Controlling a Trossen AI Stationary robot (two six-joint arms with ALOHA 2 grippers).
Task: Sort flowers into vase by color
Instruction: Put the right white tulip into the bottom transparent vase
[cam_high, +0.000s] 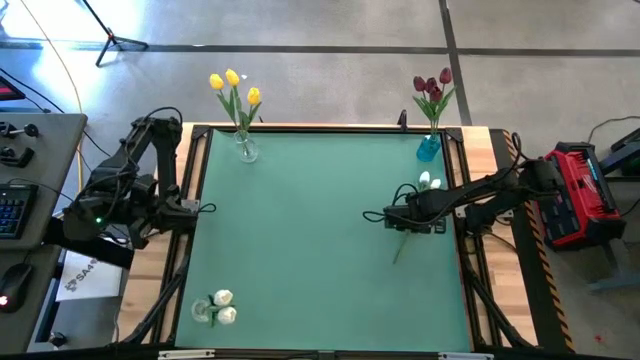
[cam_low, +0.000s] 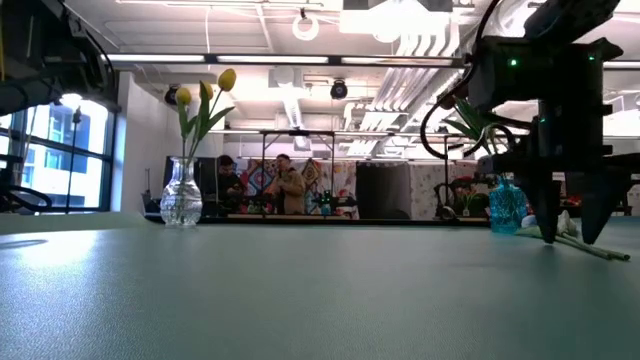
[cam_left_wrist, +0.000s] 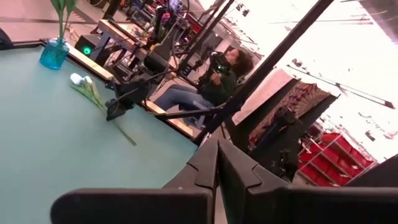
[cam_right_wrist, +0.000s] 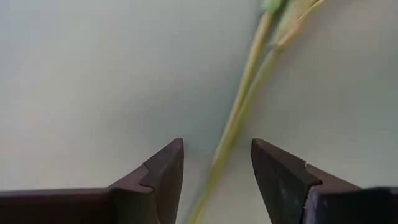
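Two white tulips lie flat on the green table at the right, their thin green stems (cam_right_wrist: 233, 124) running toward the near edge. My right gripper (cam_right_wrist: 217, 168) points down over them, open, one finger on each side of the stems without touching them; in the low view its tips (cam_low: 572, 235) hang just above the table. Yellow tulips (cam_high: 240, 95) stand in a clear vase (cam_high: 246, 150) at the far left. Dark red tulips (cam_high: 432, 90) stand in a blue vase (cam_high: 428, 148) at the far right. My left gripper (cam_high: 195, 208) is shut and empty at the table's left edge.
Two white tulip heads (cam_high: 222, 305) sit with a clear vase (cam_high: 203, 312) near the table's front left corner. The middle of the green table (cam_high: 310, 230) is bare. A person (cam_left_wrist: 217, 81) sits beyond the table's right side, and others (cam_low: 285, 185) stand far behind it.
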